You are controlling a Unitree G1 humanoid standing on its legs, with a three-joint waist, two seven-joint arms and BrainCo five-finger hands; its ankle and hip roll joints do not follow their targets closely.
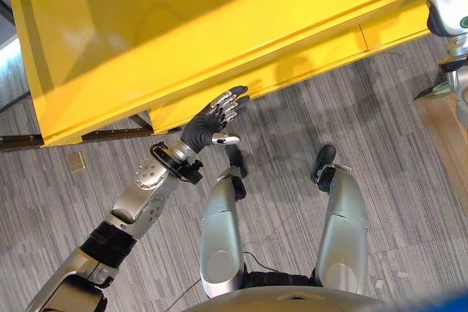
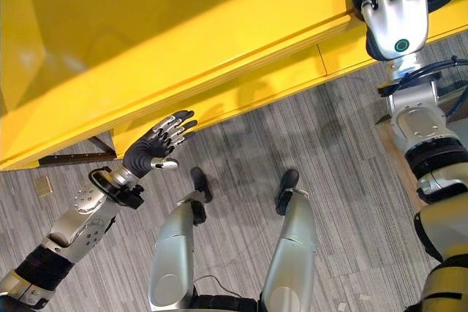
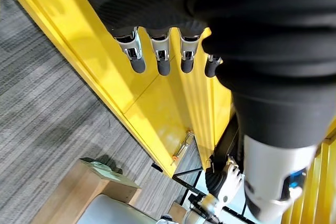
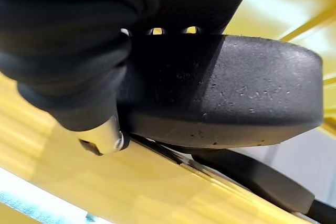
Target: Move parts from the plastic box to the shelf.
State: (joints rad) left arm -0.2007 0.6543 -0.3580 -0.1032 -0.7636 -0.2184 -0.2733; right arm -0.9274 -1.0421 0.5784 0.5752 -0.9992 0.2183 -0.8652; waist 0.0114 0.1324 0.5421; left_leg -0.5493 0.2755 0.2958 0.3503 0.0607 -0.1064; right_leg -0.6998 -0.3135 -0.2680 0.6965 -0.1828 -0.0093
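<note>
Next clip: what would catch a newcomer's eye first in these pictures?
The big yellow shelf fills the upper part of both eye views, above grey striped carpet. The right hand reaches up over the shelf's front edge, fingers curled over a black foam part, thumb beneath it. The left hand hovers open and empty, just below the shelf's lower lip.
</note>
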